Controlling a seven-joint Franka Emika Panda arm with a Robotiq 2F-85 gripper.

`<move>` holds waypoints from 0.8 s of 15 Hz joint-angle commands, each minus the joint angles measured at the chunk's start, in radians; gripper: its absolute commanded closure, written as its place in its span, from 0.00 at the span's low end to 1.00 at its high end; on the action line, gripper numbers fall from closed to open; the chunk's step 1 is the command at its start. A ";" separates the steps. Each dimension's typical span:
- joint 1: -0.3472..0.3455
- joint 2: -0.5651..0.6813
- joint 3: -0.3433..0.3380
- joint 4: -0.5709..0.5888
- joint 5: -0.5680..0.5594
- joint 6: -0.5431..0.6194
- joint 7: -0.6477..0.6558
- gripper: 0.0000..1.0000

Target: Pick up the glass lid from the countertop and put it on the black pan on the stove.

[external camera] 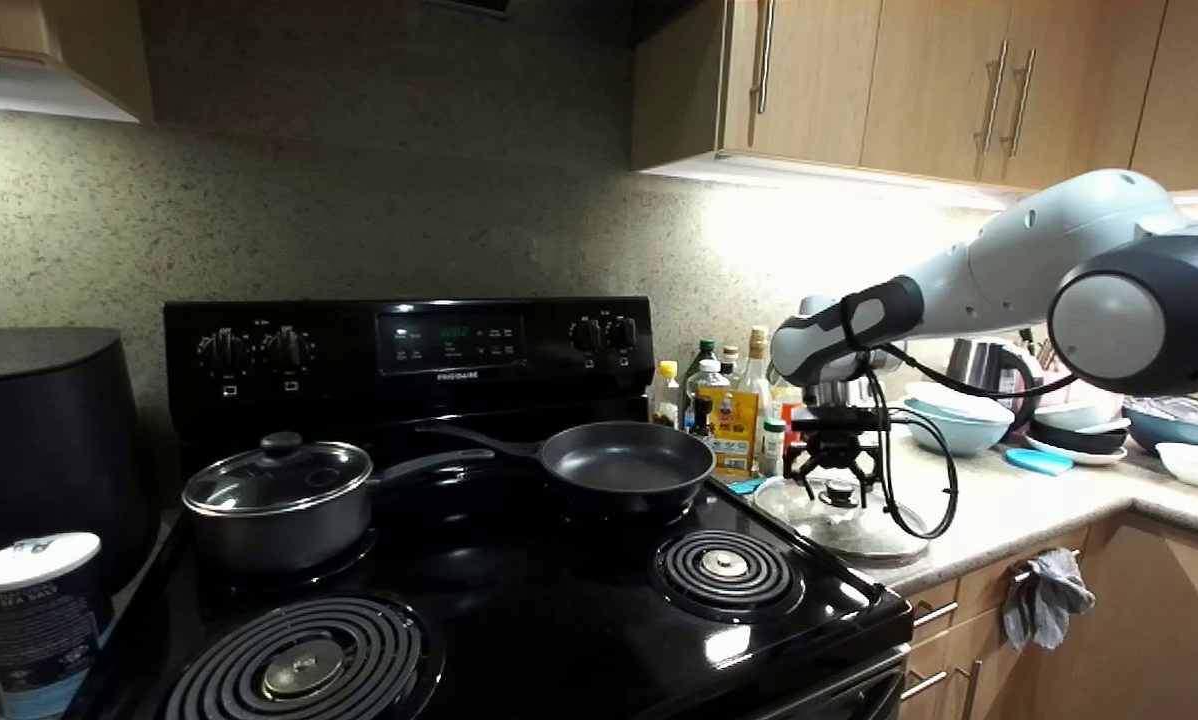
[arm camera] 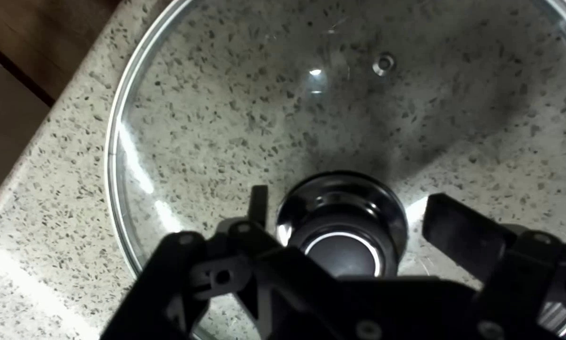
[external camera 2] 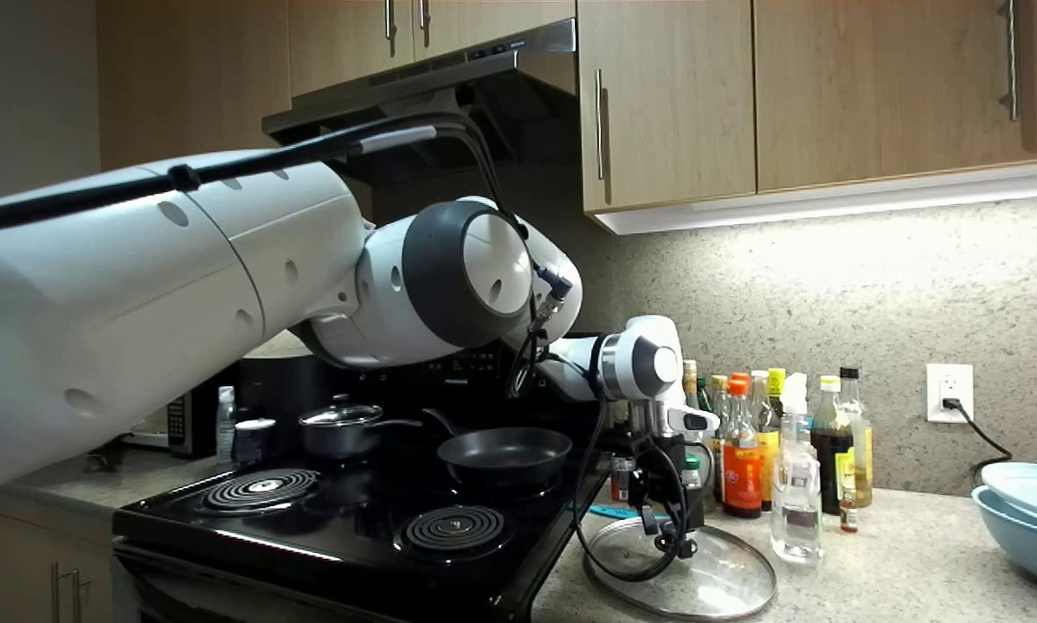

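Observation:
The glass lid (external camera: 884,535) lies flat on the pale countertop (external camera: 1009,510), right beside the stove (external camera: 559,610). It also shows in an exterior view (external camera 2: 726,580) and fills much of the wrist view (arm camera: 235,127). My gripper (external camera: 836,490) points down over the lid's middle, also in an exterior view (external camera 2: 667,535). In the wrist view the gripper (arm camera: 347,208) is open, one finger on each side of the dark knob (arm camera: 342,255), with gaps to both. The gripper body hides part of the knob. The black pan (external camera: 624,462) sits uncovered on a back burner, also in an exterior view (external camera 2: 505,454).
A grey pot with its own lid (external camera: 279,525) stands on the other back burner. Several bottles (external camera: 734,420) stand behind the lid, with a clear spray bottle (external camera 2: 795,493) close to it. Blue bowls (external camera 2: 1025,536) are farther along the counter. The range hood (external camera 2: 432,82) hangs above.

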 commanded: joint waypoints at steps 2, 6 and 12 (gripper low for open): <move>-0.015 0.023 0.011 0.035 0.014 0.017 -0.010 0.52; -0.021 0.020 0.012 0.040 0.011 0.021 -0.022 0.69; -0.015 0.016 0.001 0.041 -0.010 0.001 -0.035 0.19</move>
